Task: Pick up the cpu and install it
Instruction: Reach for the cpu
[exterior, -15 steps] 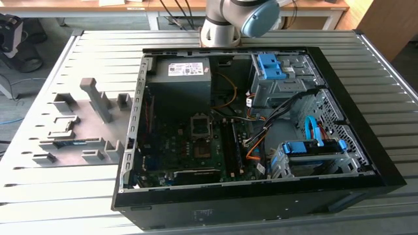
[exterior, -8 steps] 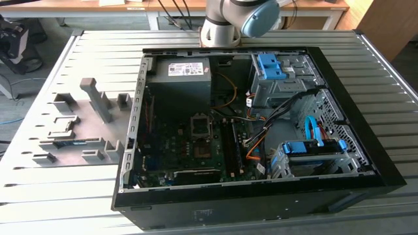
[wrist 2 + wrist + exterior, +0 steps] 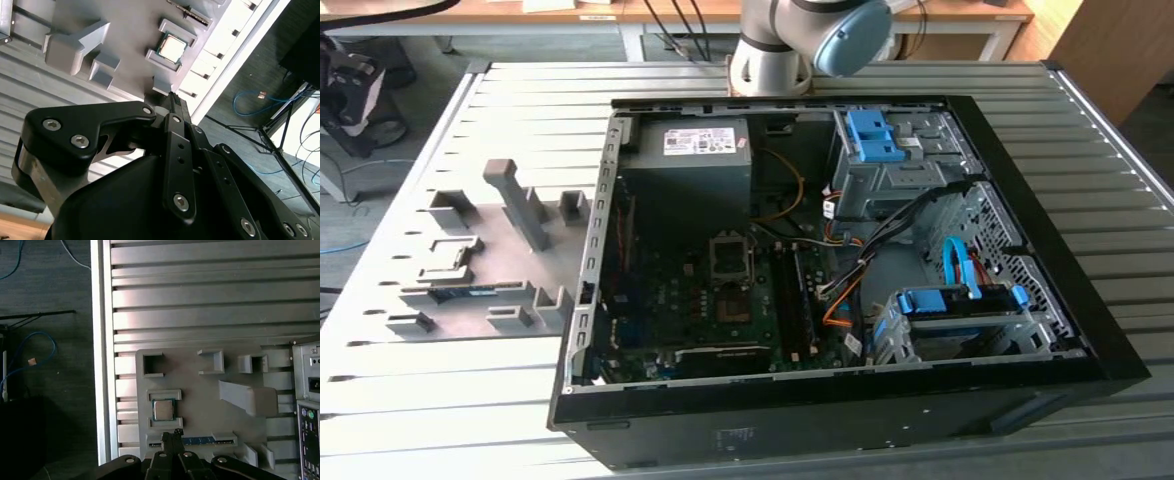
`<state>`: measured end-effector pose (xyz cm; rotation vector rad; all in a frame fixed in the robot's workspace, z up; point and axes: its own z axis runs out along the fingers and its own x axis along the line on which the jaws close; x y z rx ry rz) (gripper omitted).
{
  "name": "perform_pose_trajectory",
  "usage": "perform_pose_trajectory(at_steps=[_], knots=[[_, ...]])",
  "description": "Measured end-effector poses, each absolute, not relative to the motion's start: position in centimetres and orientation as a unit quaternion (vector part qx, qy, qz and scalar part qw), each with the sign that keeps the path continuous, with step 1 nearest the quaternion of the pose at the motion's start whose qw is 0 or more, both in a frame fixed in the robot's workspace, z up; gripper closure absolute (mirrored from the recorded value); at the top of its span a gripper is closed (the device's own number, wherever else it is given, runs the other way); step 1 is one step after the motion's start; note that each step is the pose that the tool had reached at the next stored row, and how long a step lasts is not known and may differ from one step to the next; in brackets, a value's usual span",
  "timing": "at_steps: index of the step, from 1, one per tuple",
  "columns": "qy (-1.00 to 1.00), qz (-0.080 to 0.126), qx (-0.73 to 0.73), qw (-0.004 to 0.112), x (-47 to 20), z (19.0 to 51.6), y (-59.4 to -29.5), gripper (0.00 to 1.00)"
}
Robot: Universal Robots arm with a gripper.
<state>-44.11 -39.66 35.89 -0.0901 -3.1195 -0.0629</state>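
The cpu (image 3: 162,410), a small grey-silver square chip, lies flat in a framed recess of the grey fixture plate (image 3: 200,390). In the second wrist view the cpu (image 3: 172,47) sits in the same recess on the plate (image 3: 135,30). My gripper (image 3: 171,432) hangs well above the plate, its black fingertips pressed together with nothing between them, beside the chip as seen in both wrist views (image 3: 172,96). In the exterior view the metal-framed socket (image 3: 730,262) sits on the motherboard inside the open computer case (image 3: 1041,260), to the exterior view's right of the fixture plate (image 3: 494,250).
A blue-edged memory stick (image 3: 205,441) stands in a slot next to the cpu's recess. Upright grey holders (image 3: 520,205) rise from the plate. The case holds a grey power supply (image 3: 687,150), blue drive brackets (image 3: 874,135) and loose cables (image 3: 847,290). The slatted table's edge (image 3: 102,340) borders a dark floor.
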Motion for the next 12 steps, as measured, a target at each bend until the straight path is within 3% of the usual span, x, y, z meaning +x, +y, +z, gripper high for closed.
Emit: perform_pose_trajectory(at_steps=[12], knots=[[-1.000, -0.020, 0.016, 0.011, -44.09, 35.50, -39.65, 0.90]])
